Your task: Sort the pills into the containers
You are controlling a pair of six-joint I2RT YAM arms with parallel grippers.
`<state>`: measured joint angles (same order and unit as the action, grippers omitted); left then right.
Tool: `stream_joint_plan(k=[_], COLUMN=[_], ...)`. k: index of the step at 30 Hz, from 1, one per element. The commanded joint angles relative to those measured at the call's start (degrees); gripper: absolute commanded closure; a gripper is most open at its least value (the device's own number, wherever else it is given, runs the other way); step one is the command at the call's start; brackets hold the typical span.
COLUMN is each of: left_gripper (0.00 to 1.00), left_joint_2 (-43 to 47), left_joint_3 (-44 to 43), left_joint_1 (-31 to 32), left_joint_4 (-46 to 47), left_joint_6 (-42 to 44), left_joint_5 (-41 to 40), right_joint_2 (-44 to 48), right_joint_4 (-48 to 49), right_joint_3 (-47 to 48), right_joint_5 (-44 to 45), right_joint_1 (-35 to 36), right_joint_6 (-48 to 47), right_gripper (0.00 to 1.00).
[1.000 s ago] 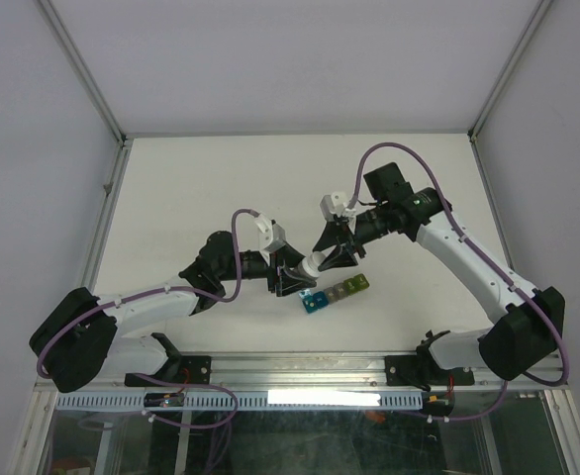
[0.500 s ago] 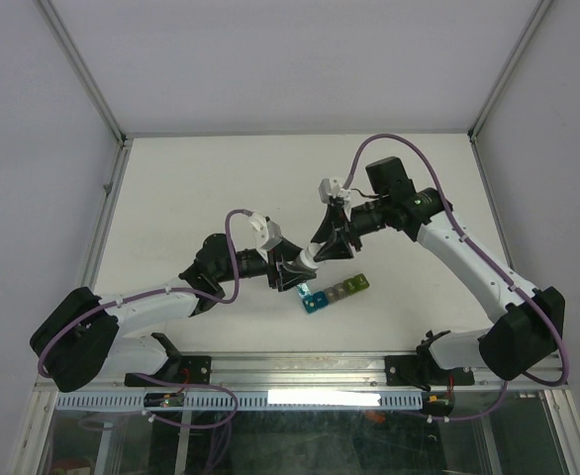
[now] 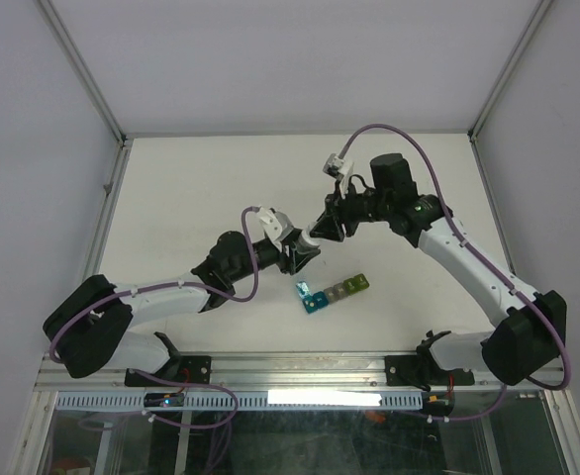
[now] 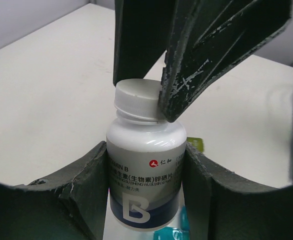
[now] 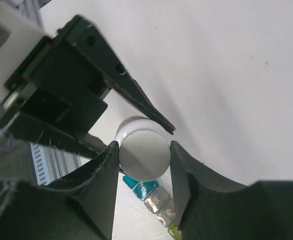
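A white pill bottle (image 4: pixel 145 172) with a blue "B" label is held above the table between both grippers. My left gripper (image 4: pixel 145 170) is shut on its body. My right gripper (image 5: pixel 144 150) is shut on its white cap (image 5: pixel 142 156), whose top shows in the left wrist view (image 4: pixel 136 91). In the top view the left gripper (image 3: pixel 300 251) and right gripper (image 3: pixel 321 232) meet at the table's middle. The containers (image 3: pixel 332 293), a strip of blue, teal, grey and yellow-green cubes, lie on the table just nearer, under the bottle in the right wrist view (image 5: pixel 156 199). No loose pills show.
The white table (image 3: pixel 191 188) has a metal rail along its left edge (image 3: pixel 107 213) and walls at the back and sides. Both arms reach in from the near edge and cross over the table's middle.
Both grippers have moved together toward the far side with the bottle, away from the container strip. The strip has not moved.
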<state>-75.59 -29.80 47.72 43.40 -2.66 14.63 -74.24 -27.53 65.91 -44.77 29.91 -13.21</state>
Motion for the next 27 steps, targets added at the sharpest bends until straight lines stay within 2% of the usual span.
stream_joint_plan(k=[1, 5, 9, 11, 18, 22, 27], left_gripper=[1.0, 1.0, 1.0, 1.0, 1.0, 1.0, 1.0], left_joint_2=[-2.52, -5.31, -5.88, -5.88, -5.88, -5.31, -4.01], left_joint_3=[-7.83, -8.75, -7.99, -7.56, -7.61, -7.03, -6.31], left_joint_1=[1.11, 1.05, 1.06, 1.06, 0.97, 1.0, 1.04], left_joint_4=[10.44, 11.29, 10.96, 10.68, 7.83, 7.39, 6.73], left_joint_6=[5.84, 6.4, 6.63, 6.65, 7.11, 7.05, 6.27], left_joint_5=[-9.24, -9.38, -8.05, -7.36, -4.79, -4.16, -1.63], right_joint_2=[-4.26, -4.78, -4.39, -4.2, -2.33, -0.27, 1.53], right_joint_4=[-0.06, 0.14, -1.54, -1.9, -0.92, -1.36, -1.64], right_joint_3=[1.07, 2.47, 5.18, 5.95, 7.61, 7.79, 7.31], right_joint_5=[7.95, 5.35, 5.61, 4.92, 0.49, 0.9, 0.11], right_joint_1=[1.4, 1.43, 1.18, 0.84, -2.19, -3.41, -6.27], right_joint_6=[20.09, 23.37, 22.0, 20.99, 20.81, 19.28, 17.09], right_gripper=[0.86, 0.78, 0.51, 0.43, 0.29, 0.2, 0.17])
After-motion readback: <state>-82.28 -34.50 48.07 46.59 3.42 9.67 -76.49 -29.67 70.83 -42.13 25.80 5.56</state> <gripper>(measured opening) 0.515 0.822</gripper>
